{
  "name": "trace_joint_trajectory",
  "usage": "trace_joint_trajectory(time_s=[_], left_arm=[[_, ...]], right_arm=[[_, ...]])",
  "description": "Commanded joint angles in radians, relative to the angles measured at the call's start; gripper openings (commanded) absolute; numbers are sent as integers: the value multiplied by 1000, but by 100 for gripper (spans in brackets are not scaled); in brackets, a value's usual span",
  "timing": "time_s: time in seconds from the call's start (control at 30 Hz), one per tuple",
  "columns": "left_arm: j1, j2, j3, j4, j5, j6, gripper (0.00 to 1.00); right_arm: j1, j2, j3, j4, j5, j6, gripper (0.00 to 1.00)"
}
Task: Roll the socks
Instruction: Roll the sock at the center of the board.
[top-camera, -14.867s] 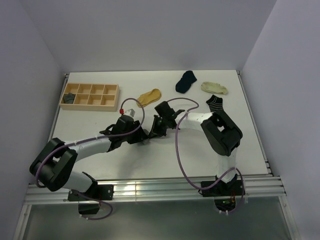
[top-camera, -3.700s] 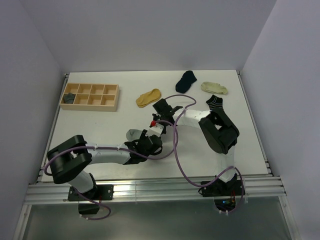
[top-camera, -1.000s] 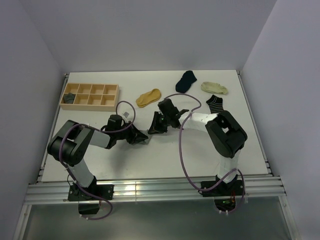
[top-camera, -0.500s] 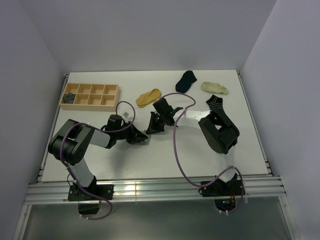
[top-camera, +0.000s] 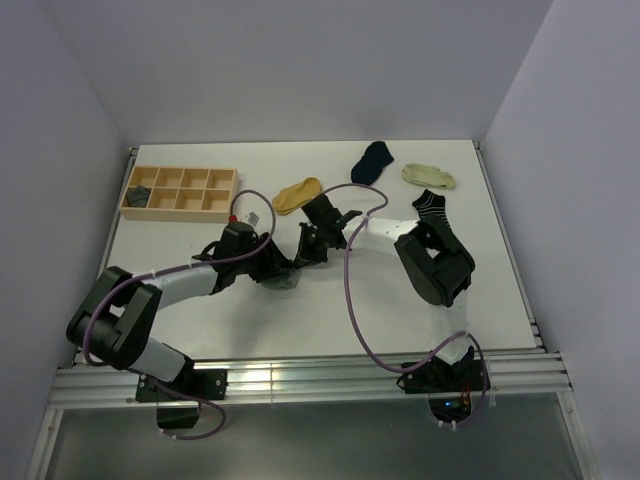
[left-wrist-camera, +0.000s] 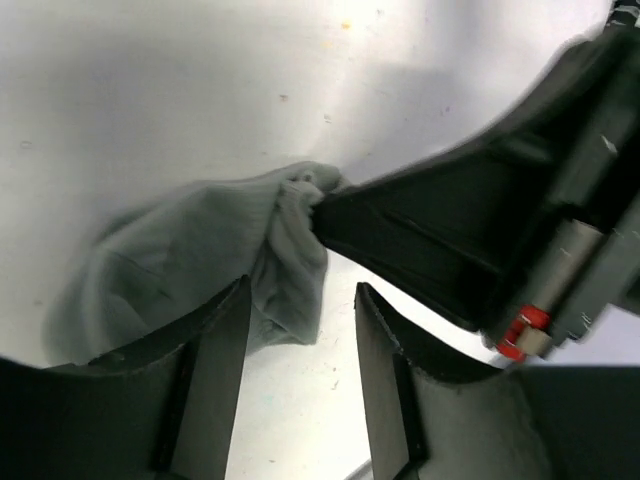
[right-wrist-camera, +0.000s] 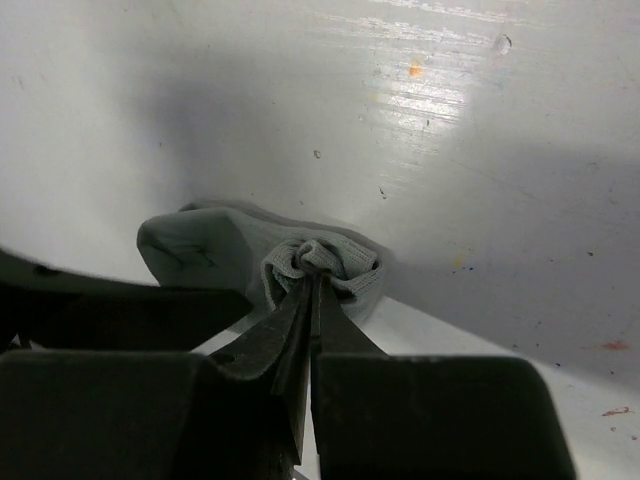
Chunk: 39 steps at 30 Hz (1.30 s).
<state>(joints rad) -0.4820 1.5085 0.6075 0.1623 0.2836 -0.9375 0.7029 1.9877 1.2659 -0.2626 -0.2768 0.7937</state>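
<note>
Pinching a bunched fold, the right gripper (right-wrist-camera: 312, 288) is clamped on the light grey sock (right-wrist-camera: 205, 245). The left gripper (left-wrist-camera: 300, 295) is spread apart, 2 fingers (left-wrist-camera: 215, 365) straddling that sock.

White table (top-camera: 200, 330) (scuffed) between plain lavender walls (top-camera: 300, 60).

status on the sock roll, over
Right end effector shut on grey sock, pinching its bunched end. Left end effector open over the sock. Yellow sock lies apart, not in the way.
</note>
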Motion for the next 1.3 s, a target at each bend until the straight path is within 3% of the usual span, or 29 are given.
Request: trace_joint_trajectory(time_s=[0.0, 0.27, 0.53, 0.87, 1.0, 1.17, 1.27], left_arm=[[-91, -89, 67, -161, -271, 115, 51], [-365, -79, 169, -239, -665, 224, 51], [-490, 68, 245, -294, -839, 287, 52], [-540, 176, 290, -365, -959, 272, 47], [-547, 199, 285, -368, -936, 258, 35], [-547, 196, 262, -368, -902, 236, 3], [-544, 147, 227, -324, -873, 239, 0]], right_arm=[[10, 46, 3, -105, 87, -34, 4], [10, 45, 9, -112, 71, -34, 4], [10, 43, 3, -109, 60, -36, 4], [10, 46, -14, -95, 41, -28, 4], [9, 40, -14, -90, 36, -27, 4], [1, -13, -55, -40, 18, -8, 5], [-17, -78, -109, 19, 14, 9, 7]])
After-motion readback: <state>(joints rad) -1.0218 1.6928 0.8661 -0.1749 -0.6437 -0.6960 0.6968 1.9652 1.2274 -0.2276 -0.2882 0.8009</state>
